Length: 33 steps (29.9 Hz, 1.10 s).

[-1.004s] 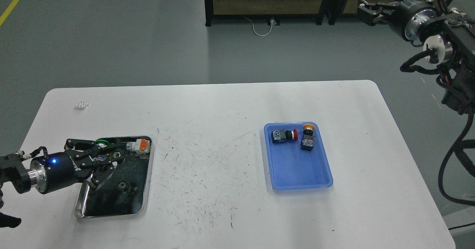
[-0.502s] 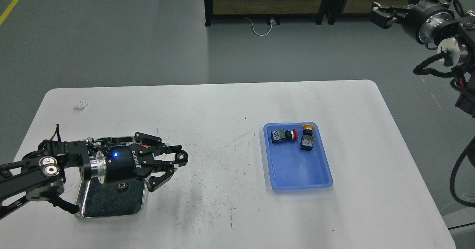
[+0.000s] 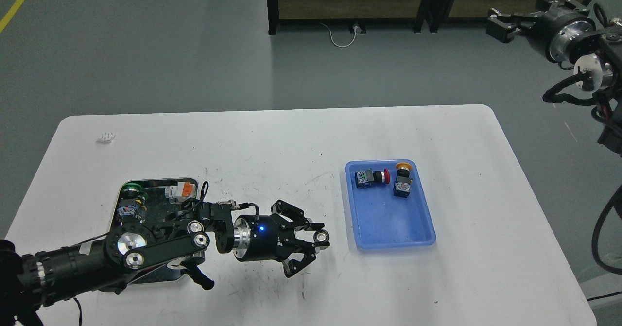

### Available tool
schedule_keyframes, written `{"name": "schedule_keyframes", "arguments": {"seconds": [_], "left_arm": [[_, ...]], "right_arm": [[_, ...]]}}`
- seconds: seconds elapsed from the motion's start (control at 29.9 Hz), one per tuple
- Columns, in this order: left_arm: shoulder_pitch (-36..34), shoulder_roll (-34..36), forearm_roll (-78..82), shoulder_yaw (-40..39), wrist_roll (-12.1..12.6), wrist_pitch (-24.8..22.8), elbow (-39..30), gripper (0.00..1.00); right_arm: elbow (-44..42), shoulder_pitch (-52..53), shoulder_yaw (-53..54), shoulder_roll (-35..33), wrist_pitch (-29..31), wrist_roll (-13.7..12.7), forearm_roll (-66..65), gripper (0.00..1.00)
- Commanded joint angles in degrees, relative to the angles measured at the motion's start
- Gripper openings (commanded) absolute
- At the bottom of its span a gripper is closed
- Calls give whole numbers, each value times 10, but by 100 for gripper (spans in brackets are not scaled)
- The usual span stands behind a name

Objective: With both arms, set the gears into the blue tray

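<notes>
Black, toothed and with a silvery hub, one small gear (image 3: 320,237) is pinched at the tips of the left gripper (image 3: 311,246), whose fingers are closed around it. One second ago this gripper was down inside the shiny steel tray with a dark bottom (image 3: 190,182) at the left of the white table (image 3: 291,141). Half a second ago it had cleared that tray's right rim. It now hangs over bare tabletop between the two trays, near the left wall of the shallow blue plastic tray with rounded corners (image 3: 388,229) but not yet above it.

The transfer is therefore judged to be in its carry phase: pick complete, release outstanding. The remaining travel is short and rightward, and the fingers should part only once the gear is over the blue floor.

Inside the blue tray, two push-button switches, one red-capped (image 3: 371,177) and one yellow-capped (image 3: 402,179), lie at the far end. The near end is free.

The second gear cannot be seen, as the left arm covers the steel tray's near part, where it lay a second ago.

The right gripper (image 3: 500,22) is raised off the table at the upper right, having drifted slightly outward. Its finger state cannot be determined.
</notes>
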Motion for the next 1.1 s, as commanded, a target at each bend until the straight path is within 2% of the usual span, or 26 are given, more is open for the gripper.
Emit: {"name": "schedule_keyframes", "arguments": {"seconds": [0.0,0.27,0.64,0.7,0.87,0.94,1.07], "left_arm": [[-4,-42,0,9,0,2,46,26],[0,-69,0,22,0,10,113,26],[4,-69,0,38,0,18,145,28],[5,-69,-1,38,0,19,148,35],[5,-69,-7,38,-2,39,146,71],[4,-69,-9,36,-4,44,144,90],[-1,-69,-35,24,-1,47,122,97]], "right_arm": [[0,-1,0,0,1,0,-1,100],[0,-2,-7,2,0,1,-2,100],[0,-2,-8,2,0,3,-2,100],[0,-3,-8,2,0,3,-2,100],[0,-5,-8,1,1,4,-2,100],[0,-6,-8,1,2,4,-2,100],[1,-9,-8,1,8,4,-2,100]]}}
